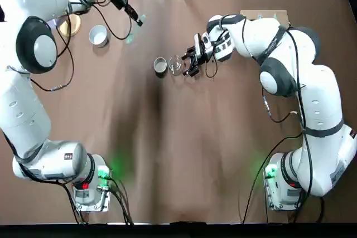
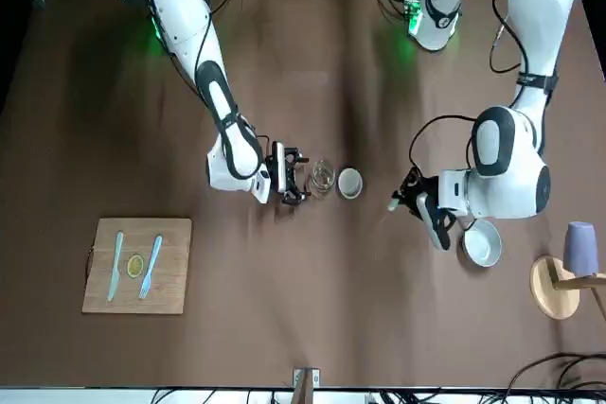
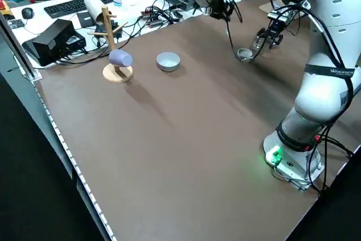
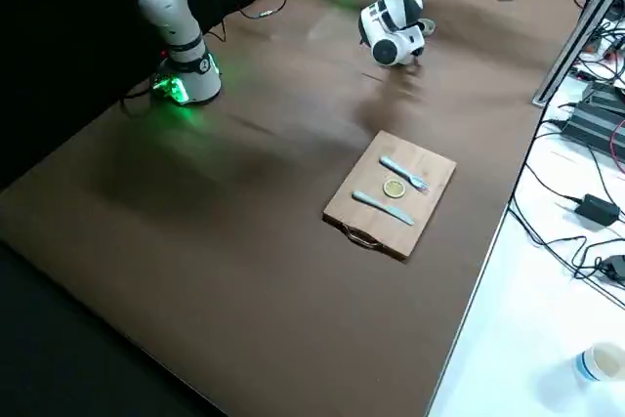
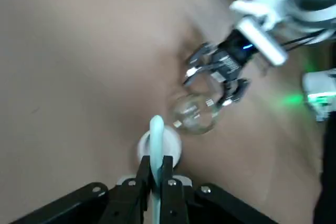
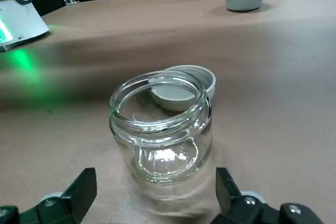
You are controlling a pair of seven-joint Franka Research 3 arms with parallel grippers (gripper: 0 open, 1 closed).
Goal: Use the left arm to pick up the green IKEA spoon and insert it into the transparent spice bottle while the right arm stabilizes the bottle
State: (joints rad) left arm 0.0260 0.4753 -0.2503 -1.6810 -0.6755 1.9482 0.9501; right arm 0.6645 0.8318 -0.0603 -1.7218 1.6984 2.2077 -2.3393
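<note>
Top view: we find the transparent spice bottle (image 1: 175, 65) upright on the tabletop (image 1: 178, 154), just beside a small white cup. The right gripper (image 1: 188, 62) sits against it, fingers spread. The left gripper (image 1: 135, 19) is well apart, pinching the green IKEA spoon (image 1: 140, 19).

Front view: the spoon's pale tip (image 2: 393, 202) projects from the left gripper (image 2: 405, 198).

Left wrist view: fingers (image 5: 142, 178) clamp the slim mint handle (image 5: 156, 148).

Right wrist view: clear round bottle (image 6: 161, 132) stands between the spread fingers (image 6: 80, 194), neither visibly touching.
</note>
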